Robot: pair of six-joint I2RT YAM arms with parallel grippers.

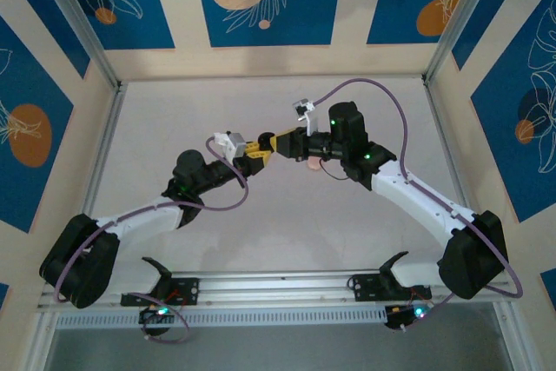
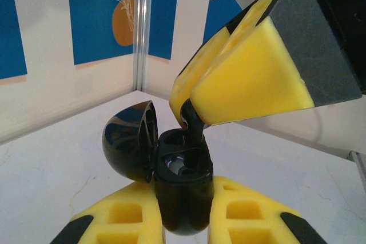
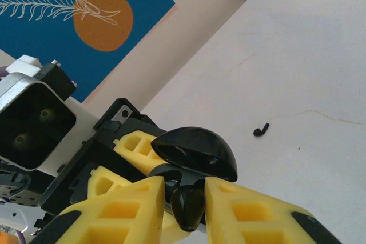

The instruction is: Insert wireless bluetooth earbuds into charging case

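Top external, K. asks: how do things lie?

M.: Pale tabletop (image 1: 287, 241), both arms meeting above its middle. Left gripper (image 1: 254, 150) is clamped on the charging case (image 2: 183, 187), which it holds off the surface with its lid (image 2: 128, 141) swung open to one side.

K.: Right gripper (image 2: 191, 104)?

M.: Directly over the case, fingers pinching an earbud (image 2: 194, 124). On the left wrist view the earbud's lower end touches the rim of a socket in the case. It doesn't look seated.

K.: So the step is?

M.: My read is insertion of the first piece, mid-way. Next calls for a short straight push down into the case, then letting go without tipping it.

K.: And the other one?

M.: Right wrist view: second earbud (image 3: 261, 130) lying loose on the tabletop, well apart from the case. It needs fetching after.
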